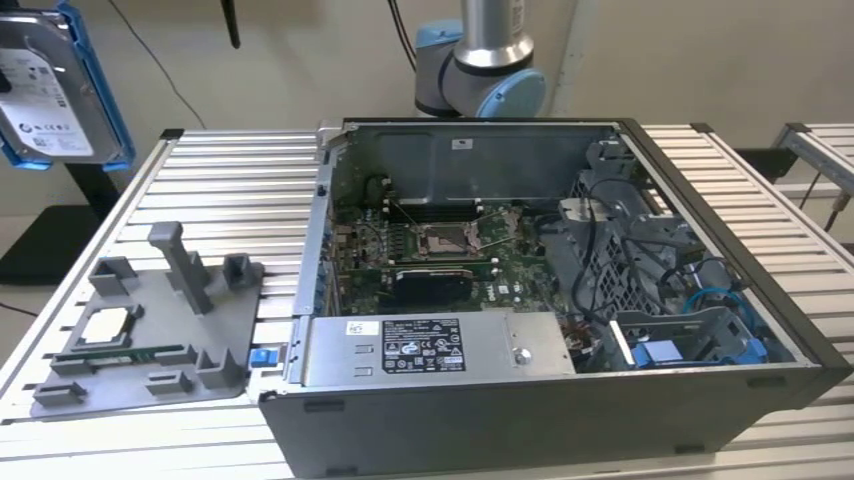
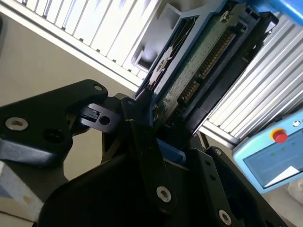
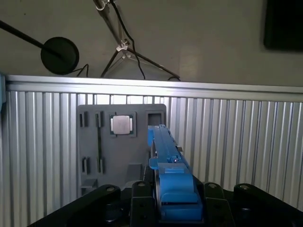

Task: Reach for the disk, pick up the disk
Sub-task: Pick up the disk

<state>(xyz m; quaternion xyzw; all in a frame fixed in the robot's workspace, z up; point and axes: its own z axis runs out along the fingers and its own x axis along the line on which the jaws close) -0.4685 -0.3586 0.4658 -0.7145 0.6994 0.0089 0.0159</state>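
The disk [image 1: 51,88], silver-grey with a white label and blue side rails, hangs in the air high at the exterior view's left, well above the table. In both wrist views my gripper [image 2: 165,125] [image 3: 174,191] is shut on it. The second wrist view shows the disk's [image 2: 203,56] green circuit side and connector sticking out from between the black fingers [image 2: 144,142]. In the first wrist view the disk [image 3: 165,146] is edge-on, its blue rail running out from the gripper.
A grey holder plate [image 1: 167,335] [image 3: 94,142] with a small square chip [image 1: 107,325] [image 3: 121,124] lies on the slatted table [image 1: 227,190]. The open computer case [image 1: 534,300] takes up the middle. The arm's base [image 1: 481,70] stands behind it. A blue pendant [image 2: 274,158] lies beyond the table.
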